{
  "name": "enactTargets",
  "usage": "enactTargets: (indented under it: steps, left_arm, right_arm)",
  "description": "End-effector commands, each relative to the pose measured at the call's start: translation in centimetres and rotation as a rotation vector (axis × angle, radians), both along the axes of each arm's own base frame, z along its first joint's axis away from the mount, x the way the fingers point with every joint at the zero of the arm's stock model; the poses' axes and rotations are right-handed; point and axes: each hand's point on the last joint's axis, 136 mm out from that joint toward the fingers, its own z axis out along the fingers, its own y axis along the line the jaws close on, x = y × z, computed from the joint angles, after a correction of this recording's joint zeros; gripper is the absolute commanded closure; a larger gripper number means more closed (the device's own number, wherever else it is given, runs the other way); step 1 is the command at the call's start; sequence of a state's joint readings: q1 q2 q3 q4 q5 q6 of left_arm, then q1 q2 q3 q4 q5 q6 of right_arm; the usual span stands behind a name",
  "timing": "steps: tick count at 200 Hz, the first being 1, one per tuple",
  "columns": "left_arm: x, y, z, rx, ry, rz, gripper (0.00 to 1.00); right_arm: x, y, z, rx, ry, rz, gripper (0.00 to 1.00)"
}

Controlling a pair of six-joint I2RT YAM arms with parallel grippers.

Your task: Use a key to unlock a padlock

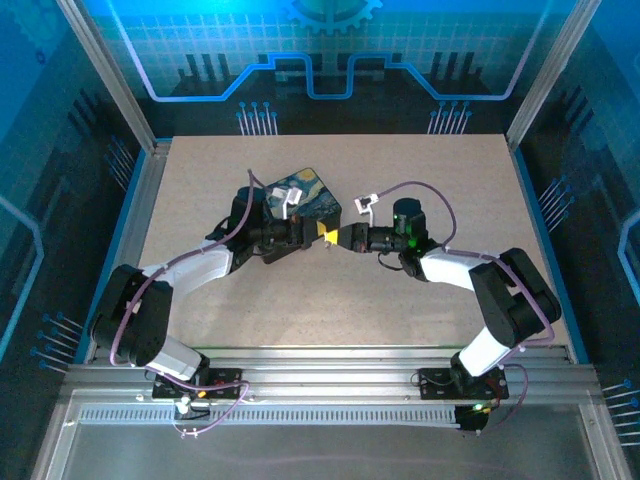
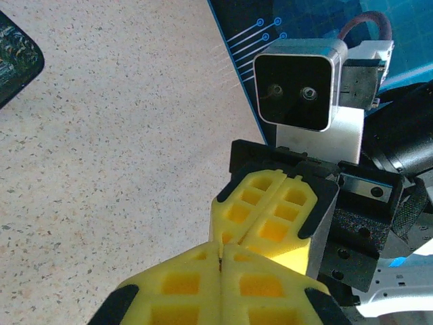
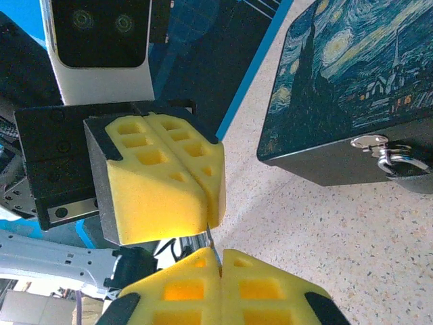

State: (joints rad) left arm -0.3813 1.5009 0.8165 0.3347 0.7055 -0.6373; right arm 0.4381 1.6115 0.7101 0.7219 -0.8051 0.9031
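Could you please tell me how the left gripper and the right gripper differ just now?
The left gripper points rightward, the right gripper leftward. The left gripper sits beside the painted tin; the right gripper is farther from it. Both are shut, yellow fingertips meeting tip to tip.

A dark-blue tin painted with a swirling night sky lies flat on the speckled beige table, just beyond the left pincer. Blue-lit panels stand well behind it, past the table's far edge.
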Motion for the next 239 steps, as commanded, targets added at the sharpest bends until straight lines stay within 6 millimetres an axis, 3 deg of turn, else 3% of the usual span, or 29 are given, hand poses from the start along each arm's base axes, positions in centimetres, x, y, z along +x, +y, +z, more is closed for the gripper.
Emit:
enactTargets:
  steps: [1,32,52,161,239]
  left_arm:
    - [-0.5,0.5,-1.1,0.028,0.025,-0.007,0.85]
    - [-0.9,0.9,-1.0,0.06,0.023,-0.035,0.6]
    - [-1.3,0.8,-0.9,0.076,0.02,-0.072,0.56]
    - [-2.1,0.0,-1.1,0.048,0.019,-0.163,0.66]
    - [-2.8,-0.2,-0.9,0.026,0.013,-0.205,0.77]
  right_arm:
    - [-0.7,0.4,0.8,-0.019,-0.059,0.043,1.0]
    - [-1.7,0.1,-0.5,-0.137,-0.052,0.123,1.0]
    - [-2.1,-0.3,-1.0,-0.19,-0.05,0.16,1.0]
    - [-2.8,-0.1,-1.0,-0.241,-0.067,0.274,1.0]
    - [-2.0,0.3,-1.3,-0.251,-0.059,0.279,1.0]
